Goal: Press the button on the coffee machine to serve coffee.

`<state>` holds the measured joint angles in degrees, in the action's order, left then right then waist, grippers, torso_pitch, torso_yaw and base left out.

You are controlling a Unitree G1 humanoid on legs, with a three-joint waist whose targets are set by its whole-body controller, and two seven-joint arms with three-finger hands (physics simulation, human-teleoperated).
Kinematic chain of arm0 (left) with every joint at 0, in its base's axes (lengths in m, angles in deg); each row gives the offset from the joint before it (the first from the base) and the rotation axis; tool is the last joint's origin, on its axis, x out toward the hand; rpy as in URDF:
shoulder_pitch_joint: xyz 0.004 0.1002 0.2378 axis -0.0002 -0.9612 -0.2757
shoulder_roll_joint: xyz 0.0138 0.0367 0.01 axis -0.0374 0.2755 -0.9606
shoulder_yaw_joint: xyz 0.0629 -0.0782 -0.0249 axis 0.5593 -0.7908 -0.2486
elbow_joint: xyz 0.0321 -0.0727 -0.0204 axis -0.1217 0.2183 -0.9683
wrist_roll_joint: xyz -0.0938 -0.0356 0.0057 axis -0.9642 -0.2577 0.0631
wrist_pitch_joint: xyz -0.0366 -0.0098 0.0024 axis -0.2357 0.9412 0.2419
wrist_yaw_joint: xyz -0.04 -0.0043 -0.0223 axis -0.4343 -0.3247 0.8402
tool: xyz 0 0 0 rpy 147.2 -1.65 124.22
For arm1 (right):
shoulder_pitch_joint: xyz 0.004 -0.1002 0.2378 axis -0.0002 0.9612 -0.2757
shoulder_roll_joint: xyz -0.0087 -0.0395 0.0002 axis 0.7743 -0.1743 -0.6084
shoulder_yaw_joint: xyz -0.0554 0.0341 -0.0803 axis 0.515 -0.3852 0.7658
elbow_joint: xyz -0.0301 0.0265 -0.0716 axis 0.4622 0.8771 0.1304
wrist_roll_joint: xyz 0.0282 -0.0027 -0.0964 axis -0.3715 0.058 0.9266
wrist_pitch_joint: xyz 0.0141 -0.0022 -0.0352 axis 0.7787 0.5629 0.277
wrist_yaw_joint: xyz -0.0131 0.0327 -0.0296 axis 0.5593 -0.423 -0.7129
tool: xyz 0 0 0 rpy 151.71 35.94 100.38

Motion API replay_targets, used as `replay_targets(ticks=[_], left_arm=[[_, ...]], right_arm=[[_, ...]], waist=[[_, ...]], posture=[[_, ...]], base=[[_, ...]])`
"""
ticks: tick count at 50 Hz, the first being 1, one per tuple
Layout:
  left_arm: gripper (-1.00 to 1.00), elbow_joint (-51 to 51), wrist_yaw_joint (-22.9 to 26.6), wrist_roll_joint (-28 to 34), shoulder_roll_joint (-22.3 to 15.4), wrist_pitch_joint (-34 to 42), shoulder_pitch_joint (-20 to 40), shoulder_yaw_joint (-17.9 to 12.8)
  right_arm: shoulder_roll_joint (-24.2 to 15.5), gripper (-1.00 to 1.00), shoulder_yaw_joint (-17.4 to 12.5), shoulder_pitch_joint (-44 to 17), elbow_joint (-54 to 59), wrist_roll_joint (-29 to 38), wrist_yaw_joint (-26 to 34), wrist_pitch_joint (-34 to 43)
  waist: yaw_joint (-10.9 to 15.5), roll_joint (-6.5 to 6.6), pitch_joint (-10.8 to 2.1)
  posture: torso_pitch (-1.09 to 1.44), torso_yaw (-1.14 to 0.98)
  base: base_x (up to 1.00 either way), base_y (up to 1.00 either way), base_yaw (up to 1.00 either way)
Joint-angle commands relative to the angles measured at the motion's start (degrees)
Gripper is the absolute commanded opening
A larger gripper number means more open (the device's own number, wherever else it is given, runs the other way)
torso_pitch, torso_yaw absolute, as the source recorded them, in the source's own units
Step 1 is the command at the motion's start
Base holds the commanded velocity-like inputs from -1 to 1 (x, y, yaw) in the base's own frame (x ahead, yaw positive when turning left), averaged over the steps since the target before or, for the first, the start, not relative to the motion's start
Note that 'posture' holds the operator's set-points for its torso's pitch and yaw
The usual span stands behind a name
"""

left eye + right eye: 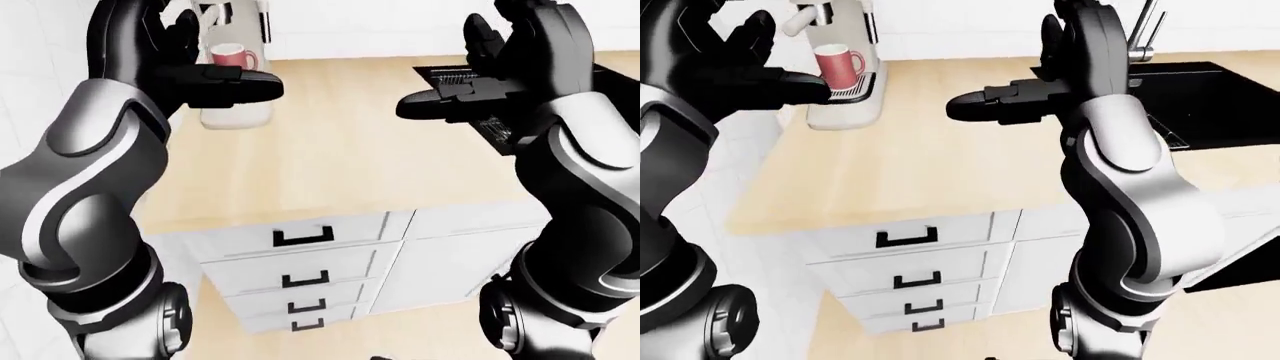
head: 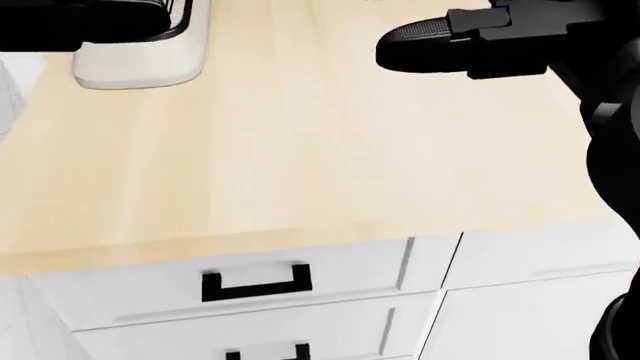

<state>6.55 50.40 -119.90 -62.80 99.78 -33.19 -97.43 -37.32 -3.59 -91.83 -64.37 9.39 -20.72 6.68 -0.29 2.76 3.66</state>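
Note:
The coffee machine [image 1: 845, 97] stands at the top left of the light wood counter [image 2: 300, 150]; its upper part is cut off by the view's top edge and no button shows. A red mug [image 1: 840, 66] sits on its drip tray. My left hand [image 1: 230, 75] hovers open just in front of the machine, fingers stretched flat and holding nothing. My right hand [image 1: 440, 97] hangs open over the counter's right part, fingers pointing left, also holding nothing. In the head view only the machine's white base [image 2: 140, 71] and both hands show.
A black sink [image 1: 1200, 82] with a metal faucet [image 1: 1145, 30] is set into the counter at the right. White drawers with black handles [image 1: 300, 238] sit under the counter edge, a cabinet door beside them. A white wall borders the left side.

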Motion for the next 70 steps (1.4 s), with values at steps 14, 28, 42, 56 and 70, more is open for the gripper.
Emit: replay_targets(ticks=[14,28,42,56,70], left_arm=[[1.0,0.68,0.06,0.24,-0.19,-1.55,1.11,-0.21],[1.0,0.77,0.25,0.57,0.03,-1.45,1.04,-0.07],[1.0,0.75,0.42,0.85,0.24,-1.49,0.97,0.13],[1.0,1.1,1.09,2.12,1.22,-1.55,0.16,0.83],[1.0,-0.27,-0.3,0.59,2.29,-2.62,-0.02,-0.1]], right_arm=[[-0.07,1.0,-0.02,-1.03,-0.34,0.67,-0.25,-2.08],[0.11,1.0,-1.4,-1.28,0.01,-1.06,-2.62,-3.12],[-0.32,1.0,-0.73,-1.04,0.96,-2.34,-4.23,-3.27],[-0.68,1.0,-0.84,-0.64,0.97,-1.85,-3.87,-3.39],[-0.59,1.0,-1.07,-0.77,0.84,-1.89,-3.68,-3.02]], waist=[[1.89,-4.6,0.14],[1.49,-4.65,-0.86],[-0.1,-2.09,-1.81],[0.8,-2.86,-1.72],[0.52,-2.85,-1.57]], posture=[[0.0,0.0],[0.0,0.0],[0.0,0.0],[0.0,0.0],[0.0,0.0]], base=[[0.05,0.0,0.0],[0.0,0.0,0.0],[-0.06,0.0,0.35],[0.0,0.0,0.0],[0.0,0.0,0.0]])
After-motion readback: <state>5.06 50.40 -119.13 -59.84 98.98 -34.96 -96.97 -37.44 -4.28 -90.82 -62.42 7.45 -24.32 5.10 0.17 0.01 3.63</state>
